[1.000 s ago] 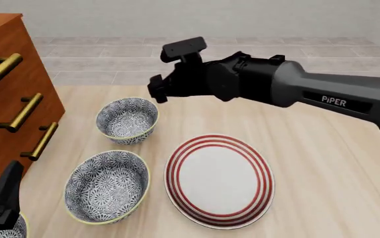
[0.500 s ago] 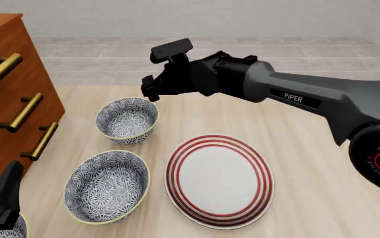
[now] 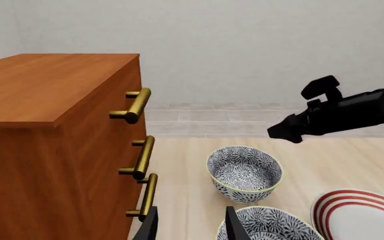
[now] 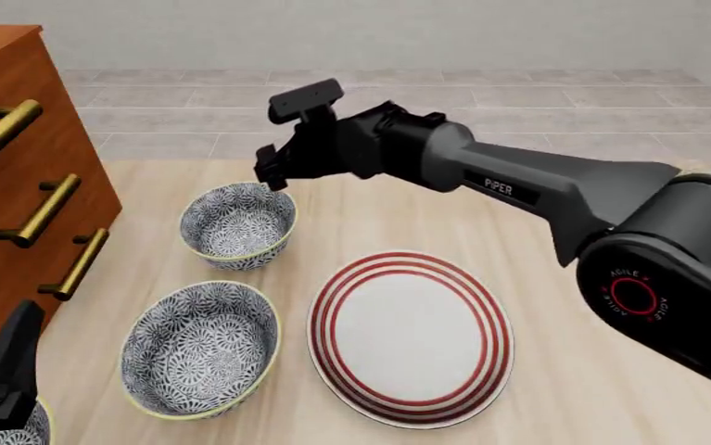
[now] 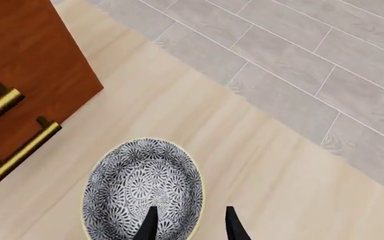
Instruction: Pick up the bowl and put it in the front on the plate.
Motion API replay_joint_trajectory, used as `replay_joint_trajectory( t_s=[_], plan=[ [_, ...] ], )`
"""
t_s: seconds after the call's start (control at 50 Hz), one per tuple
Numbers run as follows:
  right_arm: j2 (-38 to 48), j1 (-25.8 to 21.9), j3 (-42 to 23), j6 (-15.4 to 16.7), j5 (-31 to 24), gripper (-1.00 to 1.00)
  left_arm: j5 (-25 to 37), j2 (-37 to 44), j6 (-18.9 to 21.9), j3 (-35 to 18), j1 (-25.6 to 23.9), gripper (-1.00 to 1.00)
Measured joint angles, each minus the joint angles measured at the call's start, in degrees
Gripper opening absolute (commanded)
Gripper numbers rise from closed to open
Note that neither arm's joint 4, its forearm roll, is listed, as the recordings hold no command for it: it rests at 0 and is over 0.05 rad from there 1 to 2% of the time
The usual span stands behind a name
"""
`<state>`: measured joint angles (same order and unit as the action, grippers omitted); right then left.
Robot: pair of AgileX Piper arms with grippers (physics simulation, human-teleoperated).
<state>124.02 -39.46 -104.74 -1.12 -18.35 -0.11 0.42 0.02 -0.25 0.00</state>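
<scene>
Pale wooden table (image 4: 603, 232): carries all crockery.
Reddish-brown wooden drawer chest (image 4: 9, 176), brass bar handles: left edge of table.
Black right arm (image 4: 540, 199): reaches across table from right.
Large flat white plate, three red rings (image 4: 410, 336): front centre.
Wider blue-and-white floral bowl (image 4: 200, 349): just left of plate.
Deep blue-and-white floral bowl, yellowish rim (image 4: 239, 225): behind wider bowl, upright, apart from plate.
Right gripper (image 5: 190, 224): fingers parted, empty, over deep bowl's rim.
Left gripper (image 3: 190, 227): fingers parted, empty, near front-left corner.
</scene>
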Motion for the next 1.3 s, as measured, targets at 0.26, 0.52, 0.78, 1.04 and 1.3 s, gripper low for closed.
replay_joint_trajectory(
  t_s=[0.26, 0.52, 0.78, 1.04, 1.3],
  plan=[
    [3.94, 0.51, -4.30, -0.75, -0.68, 1.00, 0.00, 0.00, 0.00, 0.00, 0.00, 1.00],
    [7.29, 1.52, -7.86, -2.59, -1.03, 1.00, 0.00, 0.00, 0.00, 0.00, -0.01, 1.00],
    [10.29, 2.62, -11.05, -4.52, -1.65, 1.00, 0.00, 0.01, -0.01, 0.00, 0.00, 1.00],
    [11.77, 2.54, -11.49, -6.14, -1.20, 1.00, 0.01, 0.04, -0.06, 0.00, 0.01, 1.00],
    [12.15, 1.87, -10.23, -6.78, -0.47, 1.00, 0.01, 0.08, -0.13, 0.01, 0.03, 1.00]
  ],
)
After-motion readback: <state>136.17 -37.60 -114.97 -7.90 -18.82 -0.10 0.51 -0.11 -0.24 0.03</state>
